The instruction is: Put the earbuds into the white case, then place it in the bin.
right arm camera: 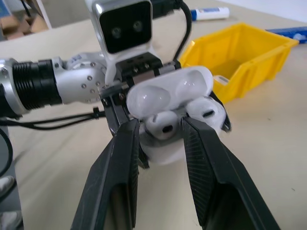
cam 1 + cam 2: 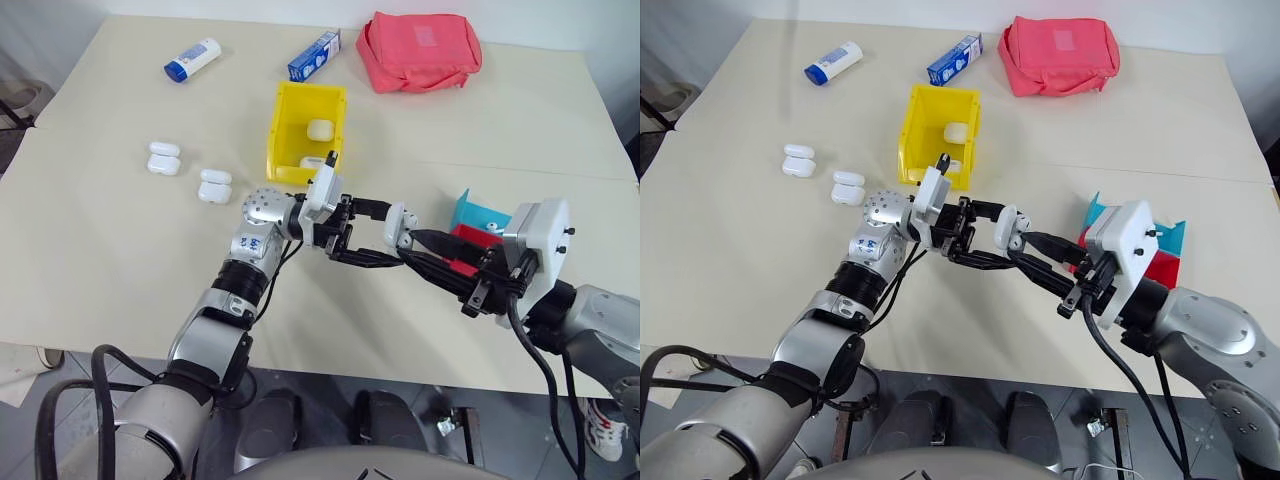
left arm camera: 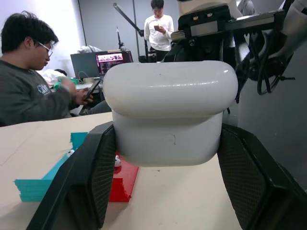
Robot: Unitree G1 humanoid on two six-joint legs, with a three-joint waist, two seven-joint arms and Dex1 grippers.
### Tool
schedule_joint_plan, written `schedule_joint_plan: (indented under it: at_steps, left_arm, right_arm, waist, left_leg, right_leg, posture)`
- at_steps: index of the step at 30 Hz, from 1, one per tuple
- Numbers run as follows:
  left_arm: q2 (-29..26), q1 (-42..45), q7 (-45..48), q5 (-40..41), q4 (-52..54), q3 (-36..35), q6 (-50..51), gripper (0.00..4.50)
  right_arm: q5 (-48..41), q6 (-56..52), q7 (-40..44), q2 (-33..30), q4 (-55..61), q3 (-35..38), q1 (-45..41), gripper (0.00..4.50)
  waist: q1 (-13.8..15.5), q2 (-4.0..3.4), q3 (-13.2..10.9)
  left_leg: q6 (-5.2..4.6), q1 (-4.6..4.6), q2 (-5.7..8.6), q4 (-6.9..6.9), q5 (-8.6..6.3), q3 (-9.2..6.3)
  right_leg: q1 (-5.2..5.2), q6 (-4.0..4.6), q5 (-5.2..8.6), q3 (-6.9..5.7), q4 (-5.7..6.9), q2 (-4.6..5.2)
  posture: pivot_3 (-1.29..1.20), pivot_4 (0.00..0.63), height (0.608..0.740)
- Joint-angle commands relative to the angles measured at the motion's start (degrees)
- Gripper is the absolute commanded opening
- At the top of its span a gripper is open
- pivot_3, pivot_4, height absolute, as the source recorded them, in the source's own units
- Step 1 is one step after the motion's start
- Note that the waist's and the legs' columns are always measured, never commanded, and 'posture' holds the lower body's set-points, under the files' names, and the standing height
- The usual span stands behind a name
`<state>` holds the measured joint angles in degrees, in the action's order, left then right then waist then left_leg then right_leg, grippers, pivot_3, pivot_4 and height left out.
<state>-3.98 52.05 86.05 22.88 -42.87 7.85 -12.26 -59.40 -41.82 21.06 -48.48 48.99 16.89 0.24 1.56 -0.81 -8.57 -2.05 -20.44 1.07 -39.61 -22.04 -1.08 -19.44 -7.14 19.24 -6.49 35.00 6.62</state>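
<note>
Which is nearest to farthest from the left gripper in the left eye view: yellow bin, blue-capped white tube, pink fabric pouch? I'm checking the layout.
From the left gripper:
1. Yellow plastic bin, just beyond it.
2. Pink fabric pouch, far right.
3. Blue-capped white tube, far left, slightly farther.

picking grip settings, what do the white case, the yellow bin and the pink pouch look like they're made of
White case: glossy hard plastic by its look; light glints on its rounded open lid.
Yellow bin: rigid moulded plastic, smooth with a slight sheen; straight thin walls hold their shape.
Pink pouch: soft fabric, matte; it sags and creases, with stitched seams. The weave is too small to tell.
</note>
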Motion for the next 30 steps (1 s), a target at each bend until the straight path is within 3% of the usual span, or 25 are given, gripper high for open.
schedule_joint_plan:
  at_steps: [1,14,16,20,25,30]
  left_arm:
    - [0.4,2.2,5.3,0.63,-0.58,-0.89,-1.66,2.8]
    - [-1.2,7.47,1.92,-7.38,-5.39,2.66,-5.37,2.8]
    - [-2.03,8.63,1.65,-11.56,-5.81,5.31,-7.35,2.8]
    - [-0.94,10.36,0.56,-12.5,-6.32,5.43,-6.89,2.8]
    - [-0.43,11.65,-0.44,-14.76,-8.05,5.79,-9.1,2.8]
    - [0.17,12.9,-3.27,-17.05,-9.54,5.61,-11.26,2.8]
  right_arm:
    - [-1.88,-1.24,-1.85,-1.74,1.16,3.16,-0.46,1.46]
    - [-5.12,-6.27,-5.01,-7.89,3.89,17.8,8.28,1.46]
    - [-7.55,-8.2,-8.27,-10.49,4.07,18.54,6.74,1.05]
    - [-14.35,-10.3,-16.41,-16.27,1.75,12.52,-3.51,0.03]
    - [-18.27,-12.48,-22.89,-18.9,-0.89,-0.85,-19.77,0.03]
    - [-16.26,-19.37,-24.06,-15.53,-6.06,-14.96,-34.01,0.03]
  waist:
    - [0.01,0.0,0.0]
    - [0.3,0.15,-0.09]
    - [0.25,0.15,-0.09]
    - [-0.04,0.15,-0.09]
    - [-0.12,0.21,-0.13]
    - [0.0,0.22,-0.13]
  left_leg:
    - [0.0,0.0,0.0,0.0,0.0,0.0]
    - [-0.04,-0.05,0.02,0.01,0.02,0.04]
    - [-0.04,-0.05,0.01,0.01,0.02,0.05]
    - [-0.04,-0.05,-0.02,0.02,0.02,0.08]
    - [-0.04,-0.14,-0.11,0.0,0.02,0.07]
    - [-0.05,-0.21,-0.08,-0.05,0.03,0.01]
  right_leg:
    - [0.0,0.0,0.0,0.0,-0.01,0.0]
    - [-0.01,-0.08,-0.05,-0.05,-0.02,0.02]
    - [0.0,-0.09,-0.05,-0.04,-0.04,0.03]
    - [-0.01,-0.09,-0.05,-0.06,-0.11,0.02]
    - [-0.04,-0.09,-0.05,-0.16,-0.26,0.0]
    - [-0.06,-0.1,-0.06,-0.17,-0.24,0.03]
  posture:
    - [0.0,0.15,0.74]
    - [0.0,0.15,0.74]
    - [0.0,0.15,0.74]
    - [0.0,0.15,0.74]
    - [0.0,0.15,0.74]
    - [0.0,0.15,0.74]
